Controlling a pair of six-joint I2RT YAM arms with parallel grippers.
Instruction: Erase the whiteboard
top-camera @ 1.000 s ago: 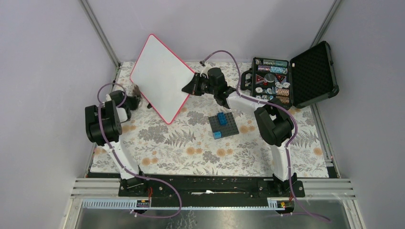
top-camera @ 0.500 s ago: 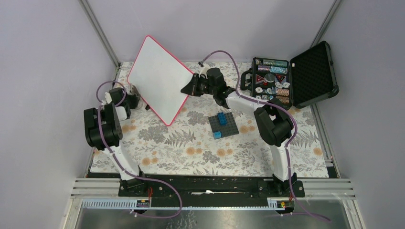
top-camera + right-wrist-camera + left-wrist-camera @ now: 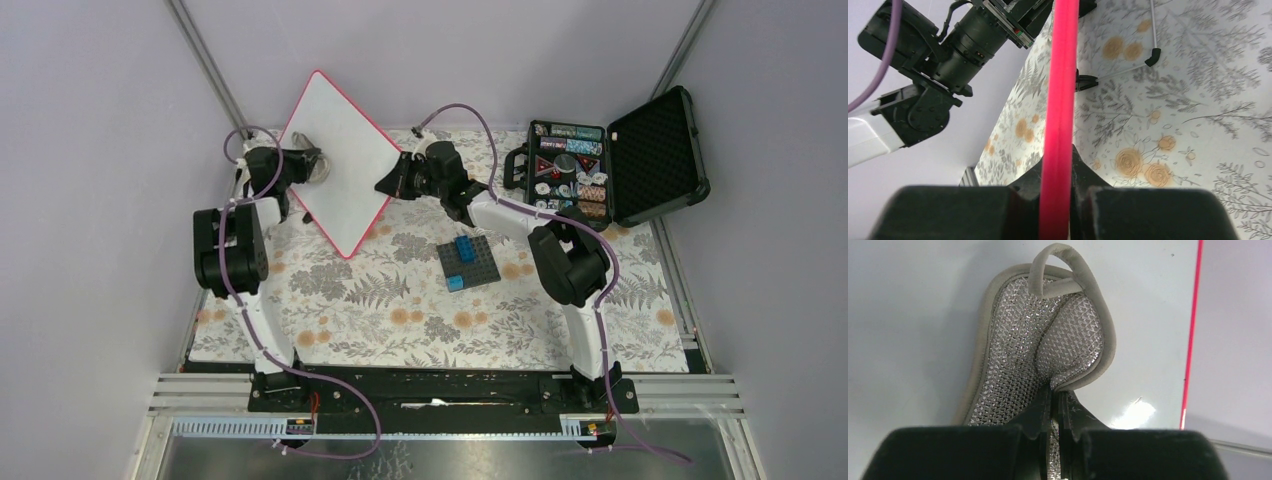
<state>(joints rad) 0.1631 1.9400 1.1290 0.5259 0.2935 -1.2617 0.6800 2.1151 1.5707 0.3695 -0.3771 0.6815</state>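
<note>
place: robot lab cell | signs: aluminium rails [image 3: 200,392], bare grey walls [image 3: 90,150]

The raised board [image 3: 345,170] blocks the back left. The baseplate [image 3: 485,265] sits mid-way on the surface [image 3: 380,320], the open case [image 3: 655,150] back right. Gaps lie between them and nearer.

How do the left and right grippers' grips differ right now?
The left gripper pinches a silvery mesh cloth; the right gripper pinches the whiteboard by its red edge. The left one faces the board's white face; the right one sits at the rim, holding it tilted. Both are shut.
</note>
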